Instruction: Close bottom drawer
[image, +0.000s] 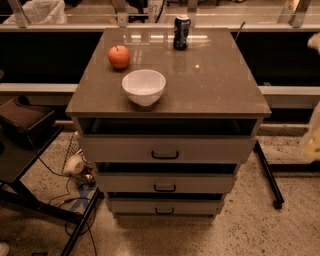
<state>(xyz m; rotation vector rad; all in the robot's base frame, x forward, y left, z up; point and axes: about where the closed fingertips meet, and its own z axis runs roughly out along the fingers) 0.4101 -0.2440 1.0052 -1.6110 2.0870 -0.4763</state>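
Note:
The bottom drawer (165, 205) is the lowest of three pale fronts on the cabinet, with a small black bar handle (164, 211) at its centre. A dark gap shows above it, under the middle drawer (165, 183). The top drawer (165, 149) juts out furthest, and each lower front sits further back. My gripper (312, 136) shows only as a pale shape at the right edge of the view, level with the top drawer and well apart from the cabinet.
On the brown cabinet top (215, 80) stand a white bowl (143, 86), an apple (119, 56) and a dark can (181, 32). A dark stand and cables (75, 190) lie on the floor at left. A black leg with a wheel (269, 175) is at right.

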